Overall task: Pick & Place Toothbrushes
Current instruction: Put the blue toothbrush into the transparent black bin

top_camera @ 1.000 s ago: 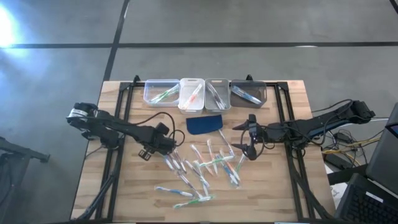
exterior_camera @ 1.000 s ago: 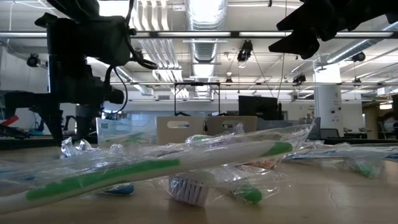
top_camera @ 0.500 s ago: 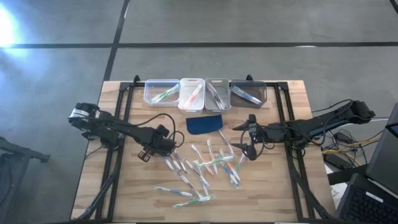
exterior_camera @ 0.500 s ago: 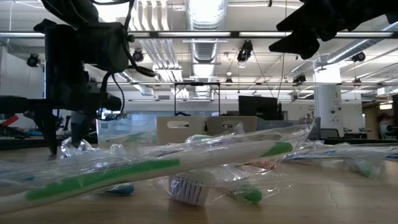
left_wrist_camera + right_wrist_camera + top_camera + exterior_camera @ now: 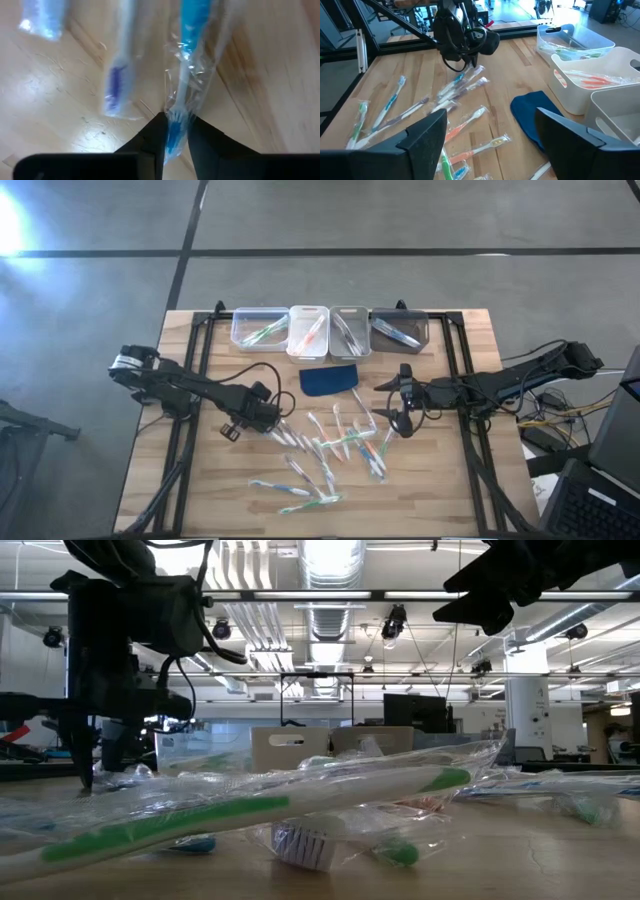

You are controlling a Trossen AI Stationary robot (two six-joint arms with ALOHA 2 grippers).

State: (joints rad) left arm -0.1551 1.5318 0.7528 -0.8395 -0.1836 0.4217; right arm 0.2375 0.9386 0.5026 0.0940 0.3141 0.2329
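Now my left pincer (image 5: 176,131) is down at the left edge of the scattered toothbrushes (image 5: 325,450), its fingers (image 5: 150,137) pinched narrow onto a blue-handled toothbrush (image 5: 186,60) in clear wrapping; the wrapper end sits squeezed between the two tips. Half a second ago those fingers stood much wider around it, so the close has only just happened, while the arm has hardly shifted on the table (image 5: 190,480). Just beside the gripped brush lie two more wrapped ones, a purple-accented toothbrush (image 5: 117,75) and a pale blue one (image 5: 42,17).

My right pincer (image 5: 490,137) hangs above the right side of the pile with its fingers (image 5: 427,135) spread wide and nothing between them, in the same spot as before.

Outward from there, I count roughly fifteen loose brushes on the wood, though they overlap and I cannot be exact. One dark blue pad (image 5: 329,379) lies between the pile and the bins. Four bins (image 5: 330,330) stand in a row at the far edge: a clear bin (image 5: 258,327) with a green brush, a white bin (image 5: 309,331) with orange ones, and two grey bins (image 5: 399,328) each with brushes inside.
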